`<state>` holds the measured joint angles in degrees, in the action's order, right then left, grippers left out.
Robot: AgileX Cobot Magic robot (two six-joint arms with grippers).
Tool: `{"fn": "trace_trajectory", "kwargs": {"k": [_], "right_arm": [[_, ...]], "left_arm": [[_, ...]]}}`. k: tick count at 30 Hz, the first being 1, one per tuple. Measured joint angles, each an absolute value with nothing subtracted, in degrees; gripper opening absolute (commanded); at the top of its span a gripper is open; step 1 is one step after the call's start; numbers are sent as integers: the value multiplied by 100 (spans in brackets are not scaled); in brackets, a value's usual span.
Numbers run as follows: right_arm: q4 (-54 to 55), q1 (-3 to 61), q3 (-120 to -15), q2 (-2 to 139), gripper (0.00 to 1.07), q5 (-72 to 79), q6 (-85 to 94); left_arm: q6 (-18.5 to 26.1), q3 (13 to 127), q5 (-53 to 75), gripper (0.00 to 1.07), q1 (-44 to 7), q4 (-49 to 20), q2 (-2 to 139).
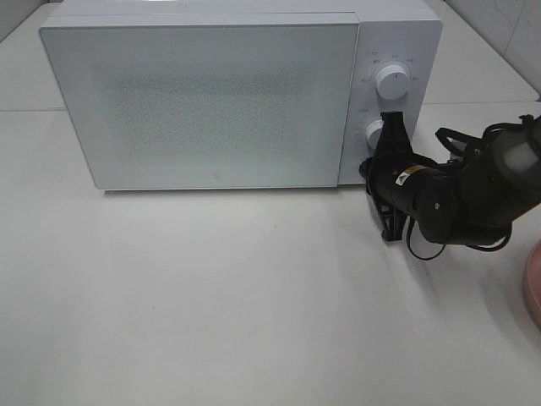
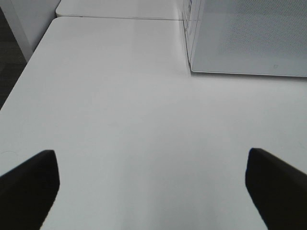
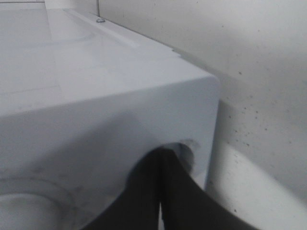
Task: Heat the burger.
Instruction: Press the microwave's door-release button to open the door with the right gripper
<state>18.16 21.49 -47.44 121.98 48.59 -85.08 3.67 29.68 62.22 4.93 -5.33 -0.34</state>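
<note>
- Sitting at the back of the desk (image 1: 211, 288): white microwave (image 1: 220, 101), door closed.
- Right end effector (image 1: 391, 127) is at the microwave's control panel, tips at the door-open button below the lower knob (image 1: 373, 132); the upper knob (image 1: 393, 81) is uncovered.
- Right wrist view: the two dark fingers (image 3: 144, 191) are pressed together with only a thin slit between them, by the microwave's rounded front corner. Can't tell whether they are pressing the button.
- Left end effector (image 2: 151, 163) shows only in its wrist view: fingers wide apart, holding nothing, over bare desk, with the microwave's corner ahead.
- Burger isn't visible in any view, so can't tell where it is.
- Pink plate (image 1: 532, 283) rim shows at the right edge of the desk, near the right arm.
</note>
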Motion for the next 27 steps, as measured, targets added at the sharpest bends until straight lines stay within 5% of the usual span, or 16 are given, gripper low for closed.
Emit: {"fn": "trace_trajectory", "kwargs": {"k": [27], "right_arm": [[2292, 2263, -4927, 12284, 0, 4721, -8583]], "left_arm": [[367, 2968, 6222, 98, 493, -533, -34]]}}
